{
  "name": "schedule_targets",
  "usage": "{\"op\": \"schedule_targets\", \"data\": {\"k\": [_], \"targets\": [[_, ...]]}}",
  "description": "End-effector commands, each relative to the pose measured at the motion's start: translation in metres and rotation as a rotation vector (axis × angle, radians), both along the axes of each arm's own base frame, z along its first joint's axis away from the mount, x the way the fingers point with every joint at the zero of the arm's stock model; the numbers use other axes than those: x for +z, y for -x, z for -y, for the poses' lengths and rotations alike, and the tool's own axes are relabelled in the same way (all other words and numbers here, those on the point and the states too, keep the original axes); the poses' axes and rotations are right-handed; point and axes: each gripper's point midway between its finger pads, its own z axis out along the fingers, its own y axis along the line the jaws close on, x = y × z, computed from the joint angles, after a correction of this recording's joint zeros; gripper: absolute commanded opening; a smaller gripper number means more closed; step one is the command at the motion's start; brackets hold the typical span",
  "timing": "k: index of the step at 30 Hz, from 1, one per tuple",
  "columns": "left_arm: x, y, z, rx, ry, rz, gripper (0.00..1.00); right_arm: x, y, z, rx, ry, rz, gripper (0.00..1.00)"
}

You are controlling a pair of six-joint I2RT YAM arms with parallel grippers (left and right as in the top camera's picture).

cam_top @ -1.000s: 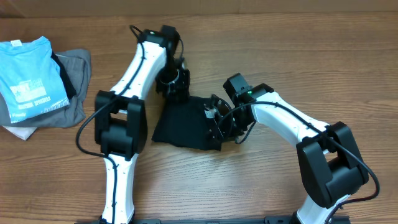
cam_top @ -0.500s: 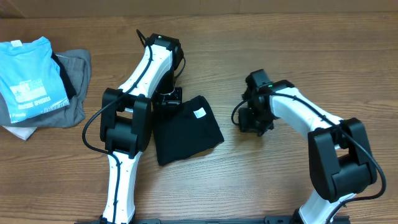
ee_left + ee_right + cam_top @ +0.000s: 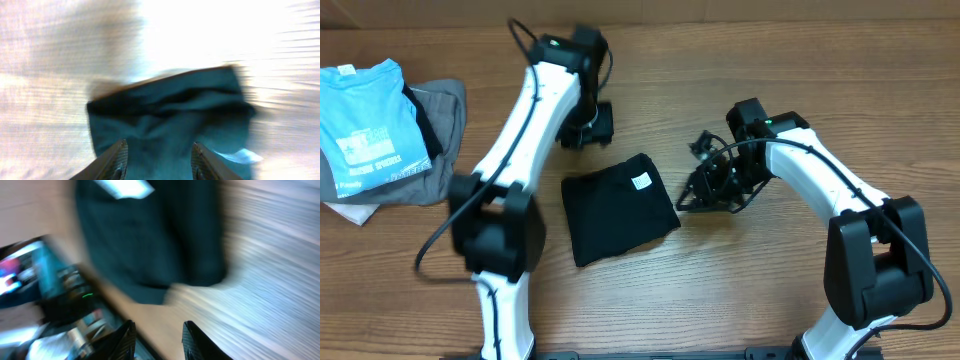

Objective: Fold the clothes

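The clothes [image 3: 618, 210], a black garment folded into a rough square with a white label [image 3: 642, 181] on top, lie flat mid-table. My left gripper [image 3: 588, 130] hovers just behind their far edge, apart from them. In the blurred left wrist view its fingers [image 3: 114, 161] stand open above the dark cloth [image 3: 170, 117], holding nothing. My right gripper [image 3: 700, 190] sits beside the garment's right edge. In the right wrist view it [image 3: 160, 340] is open over bare wood, with the clothes [image 3: 150, 240] ahead.
A light blue printed t-shirt [image 3: 370, 125] lies on a grey garment [image 3: 442, 150] at the far left, with a white scrap [image 3: 350, 212] under them. Both white arms reach in from the near edge on either side of the clothes.
A second ago both grippers were on the bunched cloth. It now lies flat and folded. The left gripper has drawn back; the right, which had pulled away rightward, has come back towards the cloth.
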Motion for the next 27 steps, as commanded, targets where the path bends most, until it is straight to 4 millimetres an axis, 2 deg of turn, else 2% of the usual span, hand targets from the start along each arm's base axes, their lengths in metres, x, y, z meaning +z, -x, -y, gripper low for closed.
{"op": "schedule_targets", "data": {"k": [1,3,7,11,14,17,21,27], "targets": [[0.037,0.007,0.037,-0.198,0.177,0.080,0.45,0.040,0.011,-0.035,0.084,-0.247,0.048,0.34],[0.032,0.019,0.049,-0.319,0.217,0.058,0.43,0.035,0.017,-0.043,0.099,-0.246,0.040,0.34],[0.010,0.038,0.054,-0.452,0.210,-0.004,0.42,0.022,0.030,-0.059,0.134,-0.243,0.021,0.35],[-0.015,0.055,0.052,-0.534,0.203,-0.062,0.41,0.006,0.035,-0.071,0.137,-0.238,0.004,0.35],[-0.037,0.066,0.048,-0.538,0.199,-0.109,0.40,-0.007,0.029,-0.078,0.113,-0.233,-0.005,0.34],[-0.057,0.070,0.046,-0.535,0.198,-0.123,0.40,-0.031,0.019,-0.074,0.055,-0.136,-0.021,0.34],[-0.082,0.067,0.049,-0.527,0.209,-0.091,0.46,-0.070,0.007,-0.056,-0.038,0.073,-0.035,0.33],[-0.115,0.053,0.054,-0.447,0.214,-0.009,0.49,-0.097,0.004,-0.046,-0.128,0.190,-0.108,0.34]]}}
